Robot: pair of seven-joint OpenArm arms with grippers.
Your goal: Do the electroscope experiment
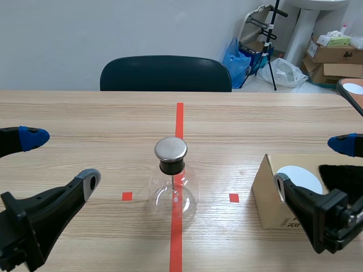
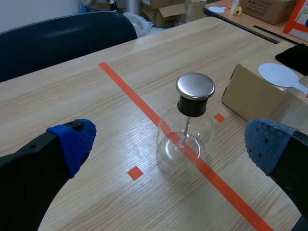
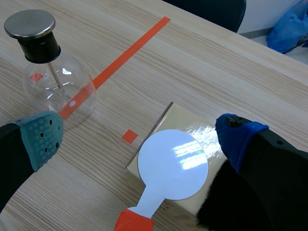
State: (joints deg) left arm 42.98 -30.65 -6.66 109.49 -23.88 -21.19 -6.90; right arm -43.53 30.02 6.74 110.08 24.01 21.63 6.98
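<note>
Woodgrain table [image 1: 85,113], round glass electroscope [image 1: 173,184]

Both arms are matte black apart from the fingertips, with no cables or lettering to be seen. The left gripper [image 1: 60,157] has two thick, tapering fingers that widen into a blocky, angular base. In the scene view one tip is capped in bright blue and the other ends in a rounded grey rim. From its own wrist camera the pads [image 2: 73,139] are blue, soft-looking and covered with rows of small dimples. The right gripper [image 1: 312,164] is built alike, with chunky black fingers on a stepped housing of flat-sided blocks. Its two pads differ in colour: a grey-green pad [image 3: 44,137] with dark dots, and a deeper blue pad [image 3: 236,134].
</note>
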